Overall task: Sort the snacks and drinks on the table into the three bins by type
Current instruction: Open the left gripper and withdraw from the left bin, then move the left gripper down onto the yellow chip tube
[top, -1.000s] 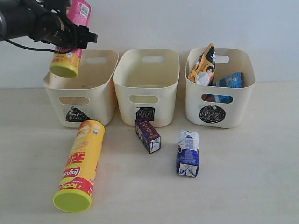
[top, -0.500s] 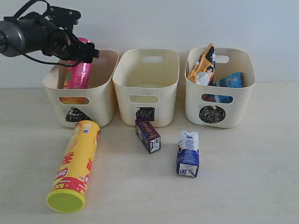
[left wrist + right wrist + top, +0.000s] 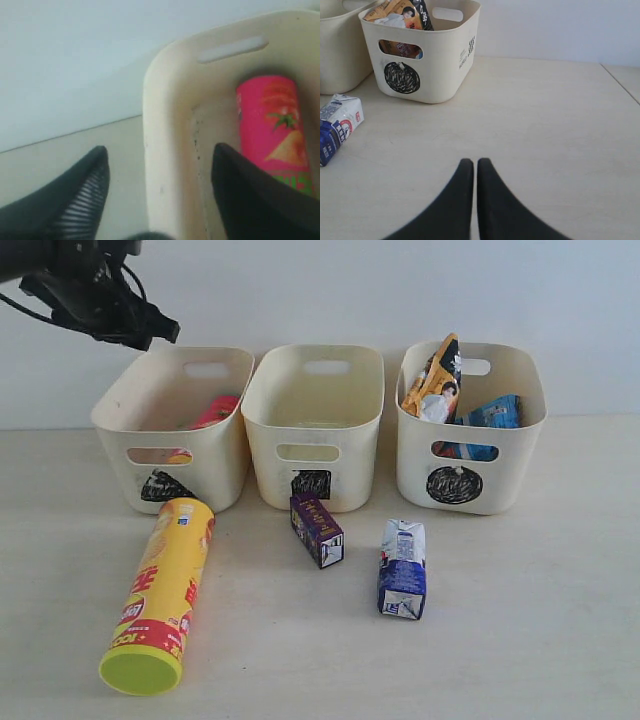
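The pink chip tube (image 3: pixel 213 411) (image 3: pixel 272 127) lies inside the triangle bin (image 3: pixel 172 430) (image 3: pixel 165 150). My left gripper (image 3: pixel 150 332) (image 3: pixel 160 155) hangs open and empty above that bin's left rim. The yellow chip tube (image 3: pixel 162 594) lies on the table (image 3: pixel 520 640) in front of it. In front of the square bin (image 3: pixel 314 425) rest the dark purple carton (image 3: pixel 317 529) and the blue and white carton (image 3: pixel 402 568) (image 3: pixel 336 127). The circle bin (image 3: pixel 470 425) (image 3: pixel 427 47) holds the orange-black bag (image 3: pixel 435 380) (image 3: pixel 400 15) and the blue bag (image 3: pixel 490 415). My right gripper (image 3: pixel 472 162) is shut, low over the table.
A pale wall stands close behind the three bins. The right wrist view shows a seam in the table (image 3: pixel 620 85) off to one side of the circle bin.
The pink tube left my left gripper and dropped into the triangle bin, where it now lies flat. The left arm rose and pulled back leftward. The yellow tube rolled slightly left.
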`<action>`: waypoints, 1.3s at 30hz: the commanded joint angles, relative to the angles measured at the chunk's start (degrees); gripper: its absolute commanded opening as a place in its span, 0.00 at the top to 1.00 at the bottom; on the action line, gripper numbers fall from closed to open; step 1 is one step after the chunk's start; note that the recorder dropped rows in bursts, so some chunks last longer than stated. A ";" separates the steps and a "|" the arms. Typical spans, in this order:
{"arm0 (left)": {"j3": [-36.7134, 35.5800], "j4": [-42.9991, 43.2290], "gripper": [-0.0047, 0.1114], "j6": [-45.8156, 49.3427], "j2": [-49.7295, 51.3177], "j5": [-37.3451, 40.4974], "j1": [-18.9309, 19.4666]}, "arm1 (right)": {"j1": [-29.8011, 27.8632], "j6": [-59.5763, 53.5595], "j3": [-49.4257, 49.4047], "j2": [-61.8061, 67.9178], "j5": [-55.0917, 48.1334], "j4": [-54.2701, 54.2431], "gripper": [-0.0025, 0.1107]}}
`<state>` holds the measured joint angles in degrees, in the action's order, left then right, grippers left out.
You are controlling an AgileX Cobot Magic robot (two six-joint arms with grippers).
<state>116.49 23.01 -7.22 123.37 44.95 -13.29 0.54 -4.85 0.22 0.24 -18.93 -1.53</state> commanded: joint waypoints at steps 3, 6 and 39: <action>-5.63 -6.37 0.83 7.22 -6.37 6.89 0.10 | 0.02 -0.15 -0.22 -0.24 0.33 0.17 0.98; -12.67 -6.37 0.92 7.60 -10.09 4.28 0.10 | 0.02 -0.15 -0.22 -0.24 0.33 0.17 0.98; -45.00 -38.85 0.19 19.92 -28.18 11.84 -0.09 | 0.02 -0.15 -0.22 -0.24 0.46 0.76 0.98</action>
<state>72.57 -12.47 10.17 95.65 56.73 -13.29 0.54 -4.85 0.22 0.24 -18.93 -0.97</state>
